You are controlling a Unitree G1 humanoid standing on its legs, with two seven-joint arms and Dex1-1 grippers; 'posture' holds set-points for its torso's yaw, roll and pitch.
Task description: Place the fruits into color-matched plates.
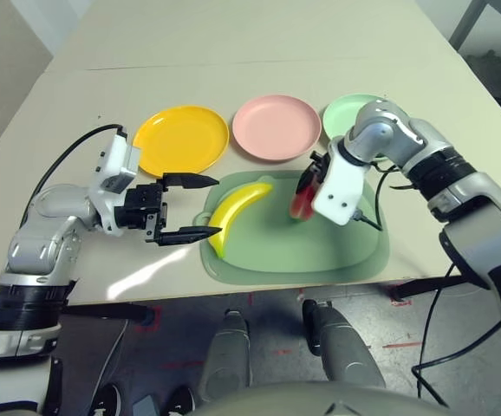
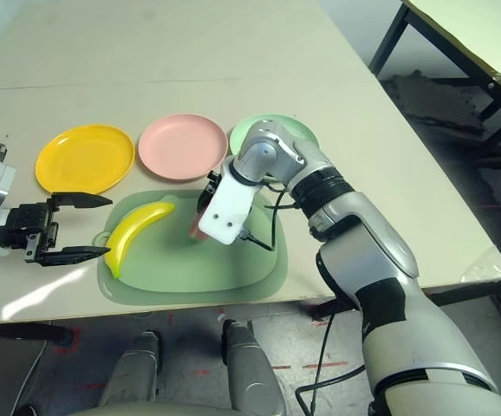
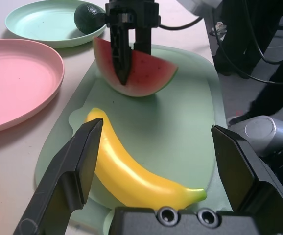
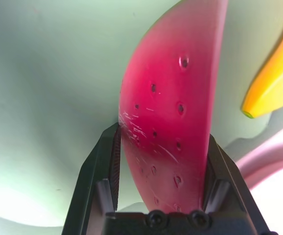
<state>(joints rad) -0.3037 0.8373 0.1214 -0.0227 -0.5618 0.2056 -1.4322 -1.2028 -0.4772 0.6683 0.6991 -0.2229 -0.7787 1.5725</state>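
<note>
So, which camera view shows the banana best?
The left wrist view: the whole banana is there, close up. Both eye views show it smaller, on the green mat; the right wrist view shows just one end.

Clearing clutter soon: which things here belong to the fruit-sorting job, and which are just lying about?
Job:
- banana
- watermelon wedge
- avocado
- orange-yellow plate
- pink plate
- mint plate

Just about:
- pale green mat under the banana
- dark cable on the floor
</note>
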